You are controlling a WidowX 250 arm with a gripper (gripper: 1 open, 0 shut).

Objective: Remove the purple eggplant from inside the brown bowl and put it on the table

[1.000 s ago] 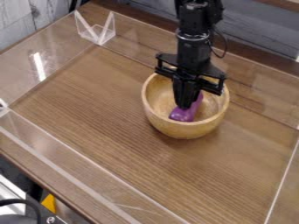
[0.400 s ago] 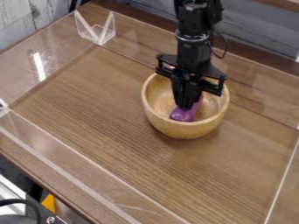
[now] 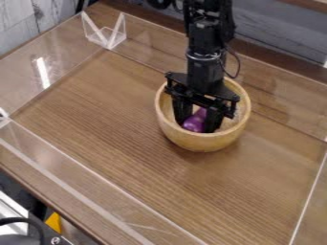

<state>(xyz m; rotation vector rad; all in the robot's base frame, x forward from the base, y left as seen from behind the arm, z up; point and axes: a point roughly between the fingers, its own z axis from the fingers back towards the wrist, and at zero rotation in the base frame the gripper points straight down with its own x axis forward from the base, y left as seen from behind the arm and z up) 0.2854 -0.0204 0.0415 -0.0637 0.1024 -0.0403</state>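
The brown bowl (image 3: 200, 141) stands right of the table's (image 3: 96, 124) middle. Inside it lies the purple eggplant (image 3: 194, 121), partly hidden by the arm. My gripper (image 3: 201, 114) points straight down into the bowl, open. Its black fingers (image 3: 175, 108) are partly open, one on each side of the eggplant and close to it. I cannot tell whether either finger touches the eggplant.
Clear acrylic walls (image 3: 38, 153) run along the table's edges, and a clear angled piece (image 3: 105, 32) stands at the back left. Bare wood-grain tabletop lies left of the bowl and in front of it.
The gripper's fingers were together over the eggplant; now they are partly open inside the bowl. The bowl and eggplant have not moved.
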